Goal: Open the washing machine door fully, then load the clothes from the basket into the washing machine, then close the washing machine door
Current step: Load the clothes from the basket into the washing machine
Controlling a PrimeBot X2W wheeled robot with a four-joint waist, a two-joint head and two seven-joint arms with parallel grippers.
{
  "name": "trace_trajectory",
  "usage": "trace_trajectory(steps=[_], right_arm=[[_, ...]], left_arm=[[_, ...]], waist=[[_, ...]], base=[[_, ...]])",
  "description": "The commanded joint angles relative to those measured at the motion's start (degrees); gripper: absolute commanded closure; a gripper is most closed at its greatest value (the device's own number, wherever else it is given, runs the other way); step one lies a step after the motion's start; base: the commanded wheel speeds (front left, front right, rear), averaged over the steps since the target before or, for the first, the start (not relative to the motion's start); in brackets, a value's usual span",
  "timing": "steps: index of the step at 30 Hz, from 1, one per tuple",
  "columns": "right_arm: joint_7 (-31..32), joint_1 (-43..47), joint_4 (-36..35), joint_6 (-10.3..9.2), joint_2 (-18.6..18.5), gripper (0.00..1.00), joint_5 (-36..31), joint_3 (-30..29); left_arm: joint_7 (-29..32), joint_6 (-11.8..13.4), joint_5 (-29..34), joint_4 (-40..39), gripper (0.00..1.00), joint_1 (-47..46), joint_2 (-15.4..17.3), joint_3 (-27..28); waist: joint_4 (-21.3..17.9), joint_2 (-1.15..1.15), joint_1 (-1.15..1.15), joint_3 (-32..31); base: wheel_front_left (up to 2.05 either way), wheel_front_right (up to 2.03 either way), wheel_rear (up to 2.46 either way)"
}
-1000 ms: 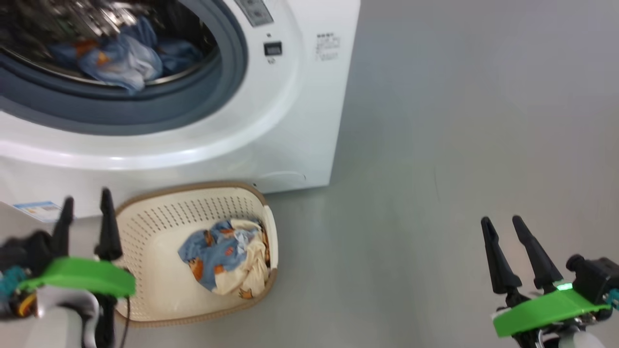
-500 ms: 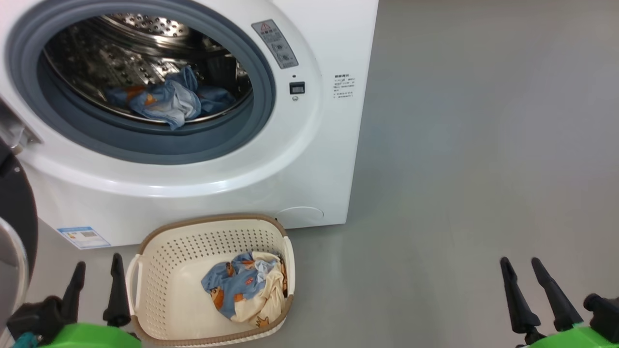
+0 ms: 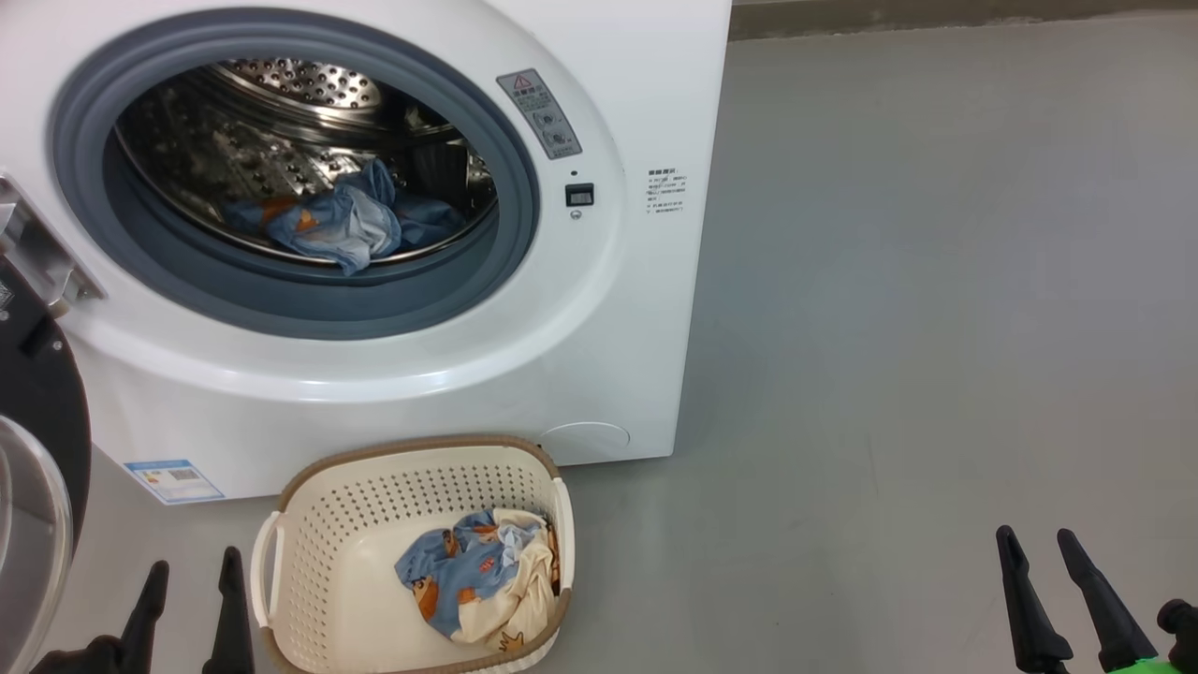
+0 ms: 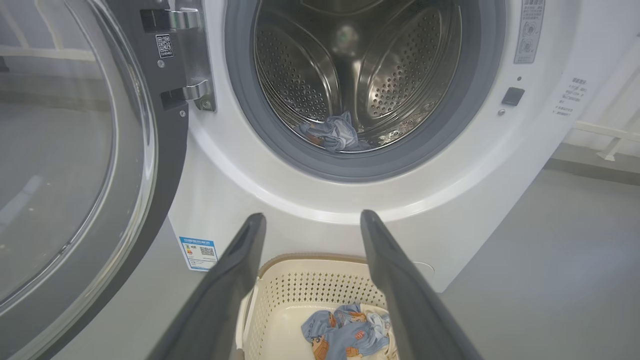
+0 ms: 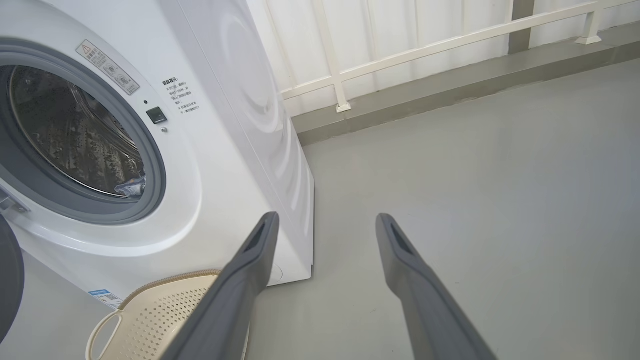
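Note:
The white washing machine [image 3: 599,356] stands open, its black door [image 3: 42,440] swung out to the left. Blue clothes with orange patches [image 3: 337,220] lie low in the steel drum. On the floor in front sits the cream basket [image 3: 318,524], holding more blue and cream clothes [image 3: 477,580] at its right end. My left gripper [image 3: 192,571] is open just left of the basket, nothing between its fingers. My right gripper [image 3: 1034,543] is open over bare floor far to the right. The left wrist view looks over the basket [image 4: 300,280] into the drum.
Grey floor [image 3: 936,328] stretches right of the machine. A white railing [image 5: 425,45] and a raised kerb run behind it. A blue label sticker [image 3: 173,479] marks the machine's lower front. The open door's glass dome [image 4: 55,165] bulges out on the left.
The head camera has tilted up, so the machine and basket sit lower in view and both grippers sink toward the bottom edge. The clothes lie as before.

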Motion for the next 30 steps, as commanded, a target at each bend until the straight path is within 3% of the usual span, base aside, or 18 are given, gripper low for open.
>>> trace_trajectory(steps=[1,18,30], right_arm=[[-0.28,-0.26,-1.60,0.09,-1.01,0.00,0.60,1.05],[-0.28,-2.65,-2.03,0.09,-0.60,0.00,0.31,1.71],[-0.28,-8.22,-2.42,0.09,1.32,0.00,-0.29,3.55]], left_arm=[[-0.36,-0.09,0.63,-1.91,0.00,-0.47,0.51,2.27],[-0.36,-0.09,0.80,-1.78,0.00,-1.96,0.47,1.60],[-0.36,-0.09,-1.36,5.78,0.00,-7.88,0.92,-2.13]], waist=[[-0.01,0.00,0.00,0.31],[-0.27,0.00,0.00,3.71],[-2.14,0.00,0.00,10.41]], base=[[0.00,0.00,0.00],[0.00,0.00,0.00],[0.00,0.00,0.00]])
